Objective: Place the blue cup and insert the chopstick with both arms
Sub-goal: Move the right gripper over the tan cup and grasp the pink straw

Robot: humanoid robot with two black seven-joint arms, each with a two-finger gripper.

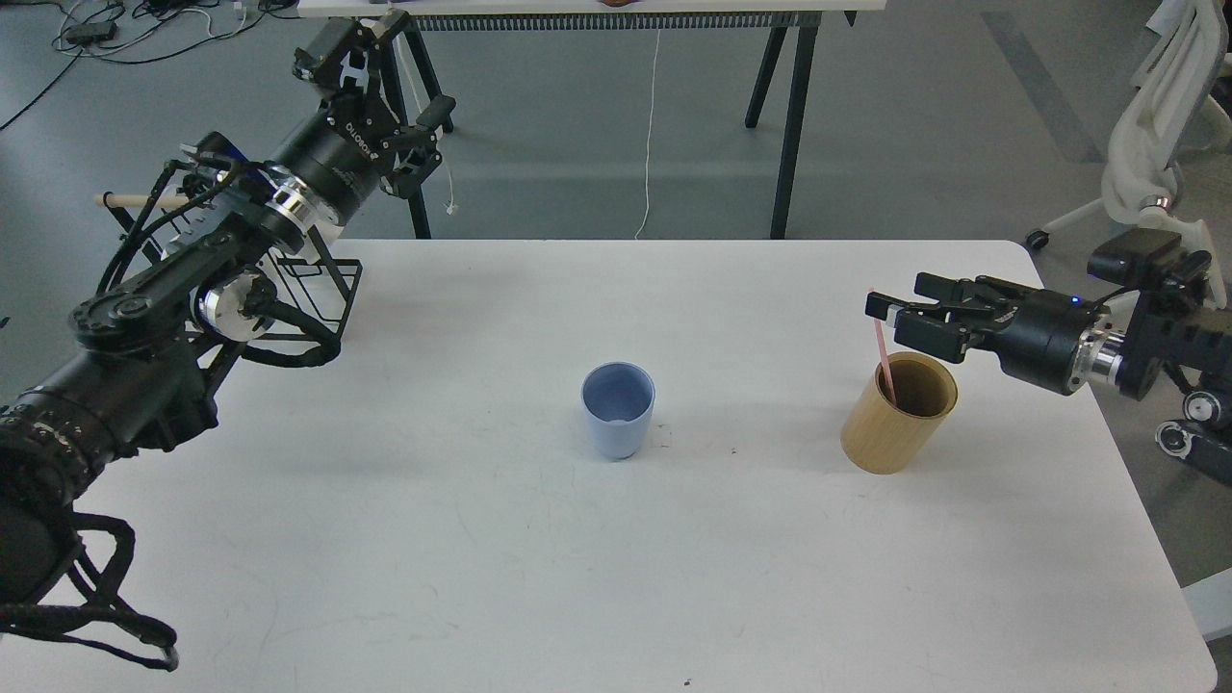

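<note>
The blue cup [618,409] stands upright and empty near the middle of the white table [481,539]. The pink chopstick [882,351] leans in a tan bamboo cylinder [895,419] at the right. My right gripper [893,296] comes in from the right and is open, level with the chopstick's top end. Its fingertips are at the stick; I cannot tell whether they touch it. My left gripper [380,77] is open and empty, raised beyond the table's back left edge, far from the cup.
A black wire rack [322,289] with a pale wooden rod [130,200] stands at the table's back left, under my left arm. A black-legged table [789,125] stands behind. A white chair [1160,125] is off to the right.
</note>
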